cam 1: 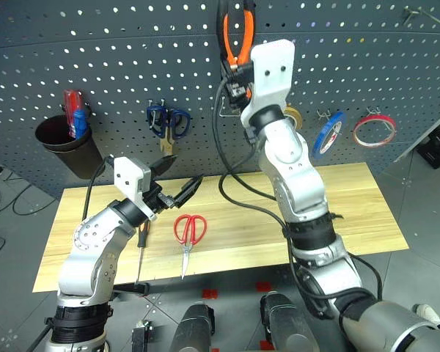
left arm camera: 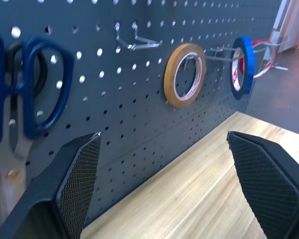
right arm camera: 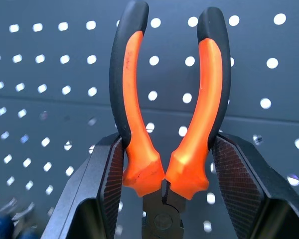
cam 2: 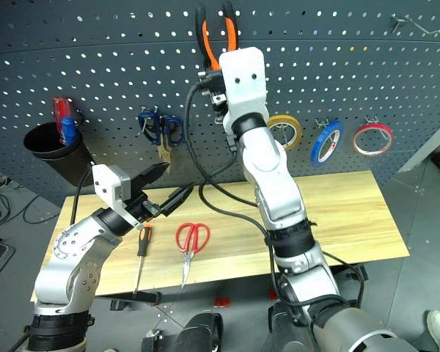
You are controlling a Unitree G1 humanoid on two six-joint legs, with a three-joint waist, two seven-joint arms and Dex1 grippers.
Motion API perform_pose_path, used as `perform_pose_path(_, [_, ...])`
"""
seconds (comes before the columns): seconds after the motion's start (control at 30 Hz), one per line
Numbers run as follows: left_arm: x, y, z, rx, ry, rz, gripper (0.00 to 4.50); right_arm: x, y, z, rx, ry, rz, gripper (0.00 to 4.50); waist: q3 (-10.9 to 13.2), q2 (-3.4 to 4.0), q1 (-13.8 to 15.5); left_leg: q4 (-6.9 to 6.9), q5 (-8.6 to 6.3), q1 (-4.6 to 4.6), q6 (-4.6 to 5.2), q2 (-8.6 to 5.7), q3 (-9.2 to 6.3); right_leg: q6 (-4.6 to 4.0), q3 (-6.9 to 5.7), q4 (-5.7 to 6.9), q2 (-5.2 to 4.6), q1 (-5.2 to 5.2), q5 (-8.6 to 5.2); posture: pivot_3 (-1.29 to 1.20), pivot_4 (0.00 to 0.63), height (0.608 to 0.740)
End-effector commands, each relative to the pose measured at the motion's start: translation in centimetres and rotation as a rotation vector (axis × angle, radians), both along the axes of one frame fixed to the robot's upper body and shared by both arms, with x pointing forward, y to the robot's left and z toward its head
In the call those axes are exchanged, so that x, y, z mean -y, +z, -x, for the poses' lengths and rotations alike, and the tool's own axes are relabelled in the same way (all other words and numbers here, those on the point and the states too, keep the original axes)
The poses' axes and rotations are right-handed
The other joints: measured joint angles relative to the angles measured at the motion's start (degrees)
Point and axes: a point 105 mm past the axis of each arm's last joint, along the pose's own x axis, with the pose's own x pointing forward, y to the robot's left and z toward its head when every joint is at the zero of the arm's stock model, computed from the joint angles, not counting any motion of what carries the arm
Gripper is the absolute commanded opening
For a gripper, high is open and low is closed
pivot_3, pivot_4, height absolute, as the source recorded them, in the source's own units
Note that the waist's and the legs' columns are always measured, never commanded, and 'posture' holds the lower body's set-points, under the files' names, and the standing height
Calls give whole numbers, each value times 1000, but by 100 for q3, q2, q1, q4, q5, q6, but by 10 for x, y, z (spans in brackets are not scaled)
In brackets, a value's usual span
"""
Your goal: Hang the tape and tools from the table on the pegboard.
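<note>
The needle-nose pliers (right arm camera: 169, 114), rigid, fairly heavy steel with grippy rubber handles, stand handles-up before the pegboard (cam 1: 95, 51), pinched near the pivot by the right gripper (right arm camera: 165, 179), a sound hold, while the left gripper (left arm camera: 162, 174) gapes empty above the table (cam 1: 352, 198).

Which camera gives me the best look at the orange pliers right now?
The right wrist view: the pliers stand close up, both orange handles clamped between the right gripper fingers, handles pointing up before the pegboard. The two head views show them small, raised against the top of the board, handle ends cut off by the picture edge.
</note>
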Motion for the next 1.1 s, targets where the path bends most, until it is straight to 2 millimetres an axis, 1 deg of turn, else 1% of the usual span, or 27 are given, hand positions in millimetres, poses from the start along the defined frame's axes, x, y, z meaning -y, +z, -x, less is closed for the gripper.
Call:
perform_pose_path(0.03, [4,10,6,47,-3,-9,4286,-10,19,7,99,38,-57,2413,-1,1,-1,0,0,0,0,2,1,0,0,0,1,0,0,11,177,740])
perform_pose_path(0.13, [4,11,6,45,1,-11,4286,-8,3,-3,66,26,-43,2413,-2,1,-1,0,1,0,-1,3,4,0,1,2,2,-1,0,20,177,740])
perform_pose_path(0.2, [3,11,5,45,4,-13,4286,-8,-19,-11,-5,18,-42,2413,-3,1,4,1,1,0,-2,2,4,-1,1,3,2,-1,0,19,176,740])
perform_pose_path(0.33, [2,10,2,46,9,-17,4286,-10,-47,-16,-75,12,-37,2412,-7,0,7,3,2,0,-3,2,4,-1,1,4,1,0,1,13,177,740])
perform_pose_path(0.4, [2,10,0,47,10,-19,4286,-10,-56,-16,-91,8,-34,2412,-12,-1,7,4,3,2,-4,3,5,-3,2,6,1,0,2,13,177,740])
perform_pose_path(0.47, [1,10,-1,51,13,-21,4286,-10,-60,-15,-102,6,-47,2412,-12,-1,6,4,3,2,-5,3,6,-3,2,6,2,0,2,12,179,740])
perform_pose_path(0.53, [1,10,-2,55,17,-22,4286,-8,-59,-15,-103,4,-64,2412,-12,-1,6,4,3,2,-5,3,6,-4,2,7,2,0,2,12,179,740])
perform_pose_path(0.57, [1,11,-2,58,18,-23,4286,-6,-52,-13,-87,6,-76,2412,-12,-1,6,4,3,2,-6,3,6,-4,2,7,2,0,2,12,179,740])
perform_pose_path(0.67, [1,16,-2,76,19,-8,4286,-6,-20,-4,-8,32,-128,2412,-12,-1,7,5,4,0,-6,3,5,-4,2,7,2,-1,3,14,180,740])
perform_pose_path(0.73, [-2,20,-3,85,36,11,4286,-11,2,5,63,62,-143,2412,-12,-1,7,5,4,-1,-6,3,4,-4,1,6,2,-2,3,12,181,740])
perform_pose_path(0.8, [-6,23,-5,95,61,25,4286,-17,13,11,104,80,-139,2411,-12,-1,6,5,4,-1,-6,3,6,-4,2,6,2,-2,3,12,181,740])
perform_pose_path(0.83, [-9,26,-8,94,83,44,4286,-21,14,12,115,88,-130,2411,-12,-1,4,5,4,-1,-6,3,6,-4,2,7,2,-5,3,26,183,740])
perform_pose_path(0.9, [-13,28,-10,93,112,73,4286,-29,10,9,110,96,-120,2411,-12,-1,1,3,4,1,-6,7,6,-4,-1,6,3,-5,2,26,183,740])
perform_pose_path(1.1, [-10,31,-10,93,113,71,4286,-42,-2,-3,90,101,-92,2411,-16,-5,12,3,4,2,-6,7,10,-4,-1,6,4,-4,3,70,196,740])
